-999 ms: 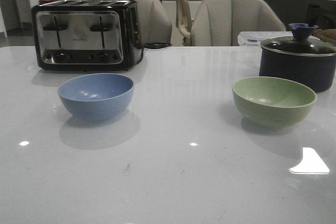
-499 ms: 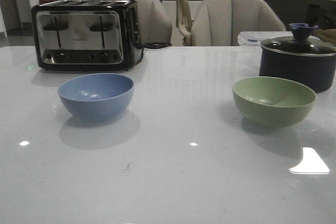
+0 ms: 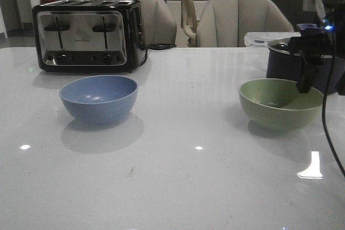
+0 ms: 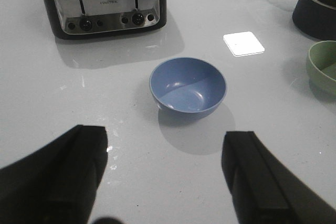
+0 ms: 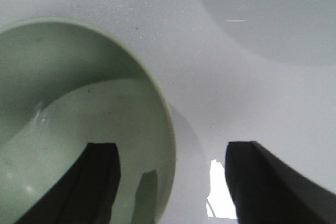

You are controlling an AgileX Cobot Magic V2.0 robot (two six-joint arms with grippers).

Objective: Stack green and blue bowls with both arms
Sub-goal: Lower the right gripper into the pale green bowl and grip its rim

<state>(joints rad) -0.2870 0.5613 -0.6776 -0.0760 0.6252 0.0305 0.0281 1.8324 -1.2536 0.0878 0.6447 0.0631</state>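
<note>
The step in hand is the grasp of the pale sage green round bowl (image 3: 281,103), which stands on the right part of the white glossy desk (image 3: 183,176). The right gripper (image 5: 170,182) is already at the bowl's right rim: in the right wrist view its fingers (image 5: 102,174) are apart, one inside the bowl and the other outside, with the rim between them, and nothing is clamped yet. I judge that the next move is to go a little lower, close on the wall of the bowl, and then lift it and carry it to the left.

The dusty blue round bowl (image 3: 98,97) stands on the left part of the desk, well apart from the green one, and it is empty. The left gripper (image 4: 165,171) hovers on its near side (it does not show in the front view), its fingers wide apart and holding nothing.

Just beyond the green bowl stands a dark lidded pot (image 3: 283,60), near enough that the right arm should not swing toward it. A black-and-steel toaster (image 3: 86,36) stands on the far side of the blue bowl. The desk between the two bowls looks free for the transfer.
</note>
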